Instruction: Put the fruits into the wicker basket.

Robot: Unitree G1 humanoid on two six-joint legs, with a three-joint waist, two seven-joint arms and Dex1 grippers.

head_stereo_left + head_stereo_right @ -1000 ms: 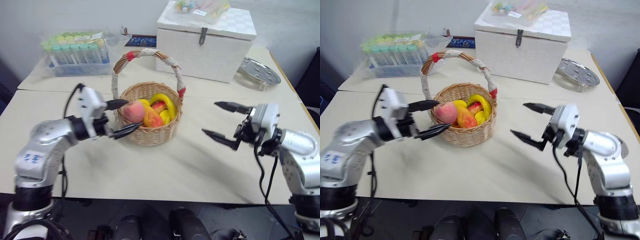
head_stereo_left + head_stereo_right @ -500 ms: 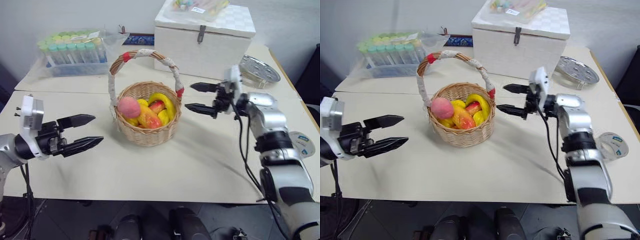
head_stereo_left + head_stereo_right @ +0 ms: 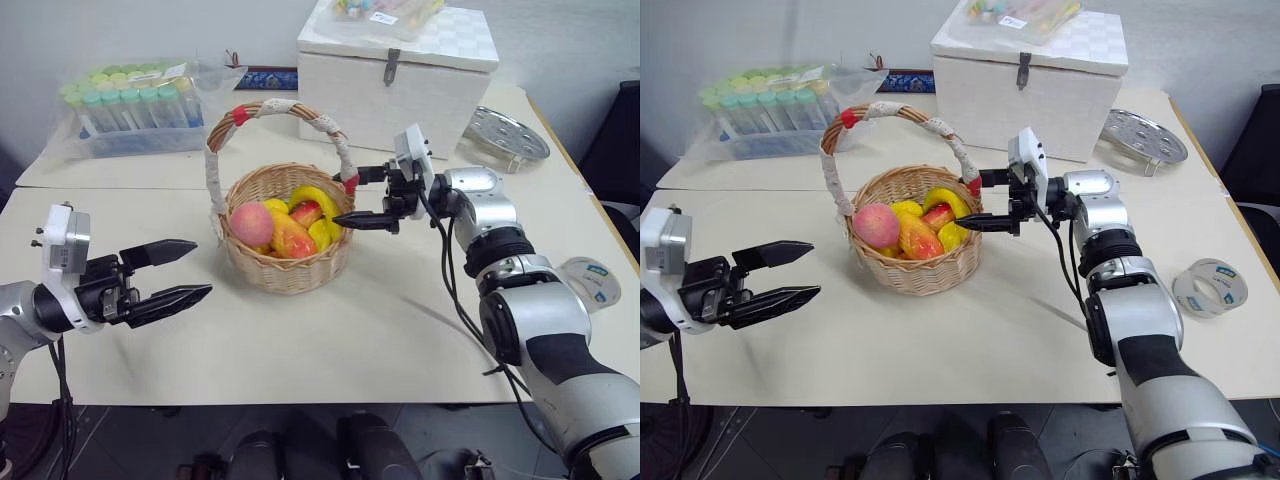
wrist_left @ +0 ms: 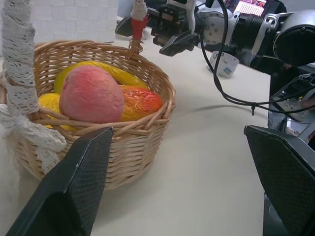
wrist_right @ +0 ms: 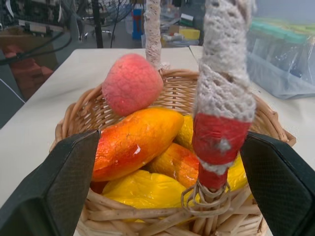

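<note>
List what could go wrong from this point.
1. The open right gripper straddles the red-banded foot of the basket handle. Closing or pushing on would likely catch the handle and drag or tip the basket.
2. The peach sits high at the rim on top of the mango, so a jolt might roll it out.
3. The left gripper is open, apart from the basket; a swing back in could knock the wall.
</note>
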